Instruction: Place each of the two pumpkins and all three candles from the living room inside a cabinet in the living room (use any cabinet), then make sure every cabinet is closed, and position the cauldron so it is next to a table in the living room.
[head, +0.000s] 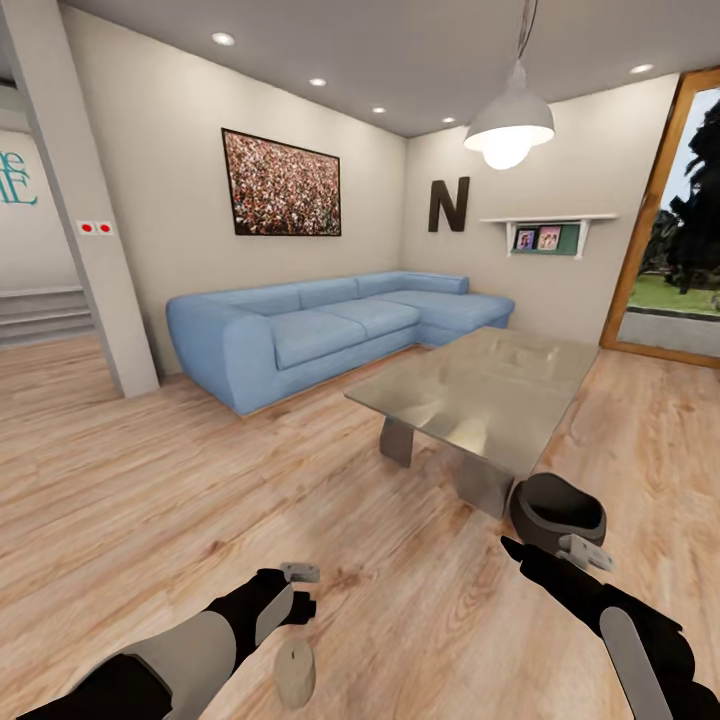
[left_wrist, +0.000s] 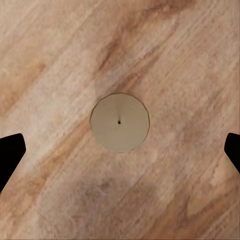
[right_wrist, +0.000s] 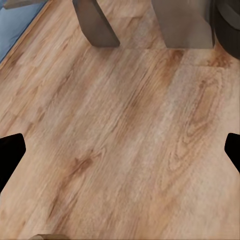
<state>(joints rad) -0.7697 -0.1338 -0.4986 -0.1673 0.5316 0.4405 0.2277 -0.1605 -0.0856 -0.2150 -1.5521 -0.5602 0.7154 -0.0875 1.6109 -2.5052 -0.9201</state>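
candle (left_wrist: 120, 122) on floor, centred between open left jaws

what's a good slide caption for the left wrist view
Open left gripper poised above a short beige pillar candle standing on the wood floor.

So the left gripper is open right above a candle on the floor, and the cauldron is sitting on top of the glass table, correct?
Not quite. The cauldron is on the floor beside the table, not on top of it, as the head view shows. The rest holds: the left gripper is open above the candle on the floor.
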